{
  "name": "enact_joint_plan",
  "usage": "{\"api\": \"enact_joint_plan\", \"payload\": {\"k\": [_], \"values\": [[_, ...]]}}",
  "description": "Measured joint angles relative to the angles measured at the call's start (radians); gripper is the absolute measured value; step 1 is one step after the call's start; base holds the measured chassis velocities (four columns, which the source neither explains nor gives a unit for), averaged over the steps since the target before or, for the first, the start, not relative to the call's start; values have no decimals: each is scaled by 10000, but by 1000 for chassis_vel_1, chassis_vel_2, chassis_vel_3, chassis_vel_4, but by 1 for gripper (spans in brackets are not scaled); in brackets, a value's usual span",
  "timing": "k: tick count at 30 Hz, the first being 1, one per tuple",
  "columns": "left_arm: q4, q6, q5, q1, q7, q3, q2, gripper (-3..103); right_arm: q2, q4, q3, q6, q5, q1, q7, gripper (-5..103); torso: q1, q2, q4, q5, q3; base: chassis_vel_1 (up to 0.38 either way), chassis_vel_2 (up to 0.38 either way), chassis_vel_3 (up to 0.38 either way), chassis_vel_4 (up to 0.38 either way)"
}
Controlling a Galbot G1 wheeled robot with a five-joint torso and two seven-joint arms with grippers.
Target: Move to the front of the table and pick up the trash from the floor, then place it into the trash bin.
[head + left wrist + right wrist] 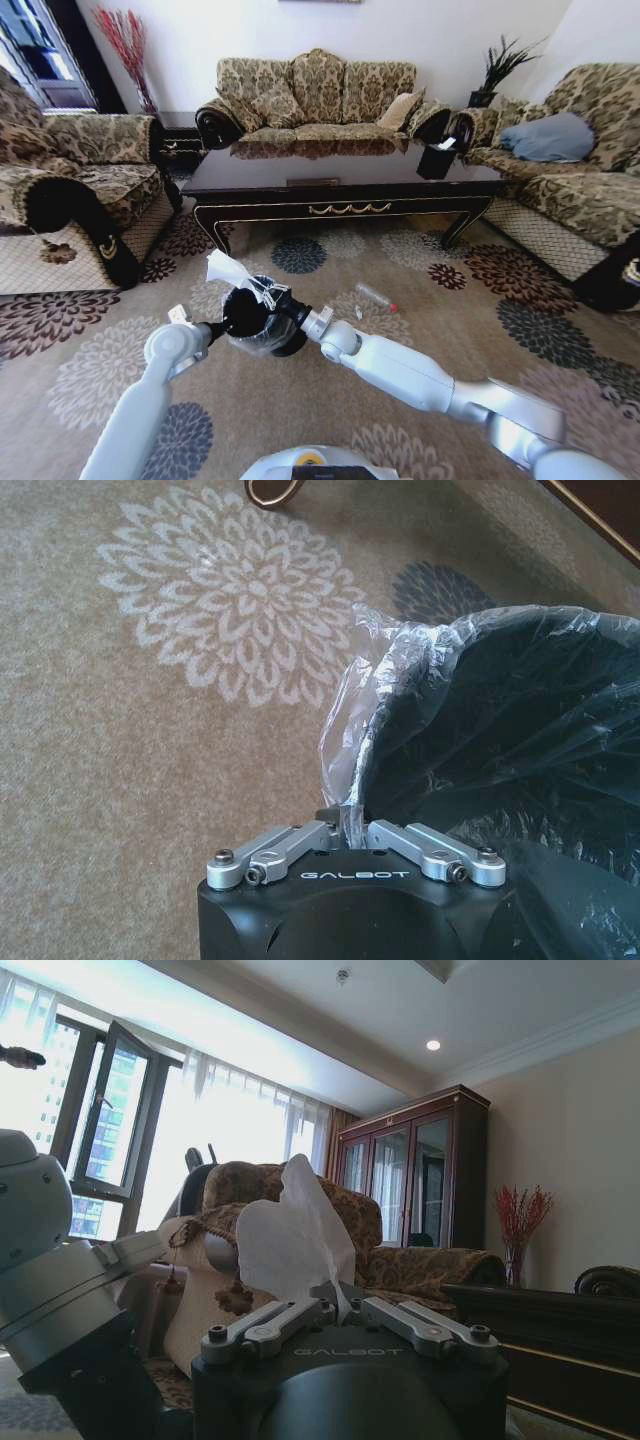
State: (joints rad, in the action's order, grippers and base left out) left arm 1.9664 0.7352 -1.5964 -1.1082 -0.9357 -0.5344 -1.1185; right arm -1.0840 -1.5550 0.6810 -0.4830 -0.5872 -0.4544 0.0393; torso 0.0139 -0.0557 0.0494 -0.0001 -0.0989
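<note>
Holding the trash bin [250,318] by its bag-lined rim, your left gripper [345,825] has its fingers clamped together on the plastic, and the bin hangs above the rug, nearer than the table [340,180]. Your right gripper [340,1305] is just beside the bin on its right, fingers pinched on a white paper piece [293,1230] that sticks up over the bin's far edge. A small clear bottle [376,296] lies on the carpet to the right, between bin and table.
</note>
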Motion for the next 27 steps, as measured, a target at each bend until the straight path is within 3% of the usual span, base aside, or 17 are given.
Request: {"api": "enact_joint_plan", "payload": {"k": [1,4,6,13,15,19,21,27], "values": [[-7,1,-12,21,1,-18,23,0,71,26,12,24,109,-28,46,-1,1,0,1,1,0,0,0,0,0],[-21,1,-37,33,2,-81,66,0,215,30,46,96,190,-101,70,15,0,0,1,1,0,0,0,0,0],[-21,2,-42,32,3,-93,70,0,230,30,48,103,198,-119,70,15,0,0,1,1,0,0,0,0,0],[95,3,-56,-109,21,-240,130,0,352,-53,19,117,218,-191,56,47,0,0,0,1,1,0,0,0,0],[129,3,-59,-141,23,-268,149,0,389,-75,0,117,218,-191,54,47,0,0,1,1,1,0,0,0,0],[286,3,-80,-310,27,-440,209,0,502,-199,-67,123,217,-195,44,69,1,0,1,1,1,0,0,0,0],[330,3,-93,-351,27,-493,215,0,518,-209,-72,124,223,-199,43,69,0,0,0,1,1,0,0,0,0],[649,3,-252,-659,24,-942,303,0,666,-274,-136,126,262,-272,29,95,0,0,0,1,1,0,0,0,0]]}}
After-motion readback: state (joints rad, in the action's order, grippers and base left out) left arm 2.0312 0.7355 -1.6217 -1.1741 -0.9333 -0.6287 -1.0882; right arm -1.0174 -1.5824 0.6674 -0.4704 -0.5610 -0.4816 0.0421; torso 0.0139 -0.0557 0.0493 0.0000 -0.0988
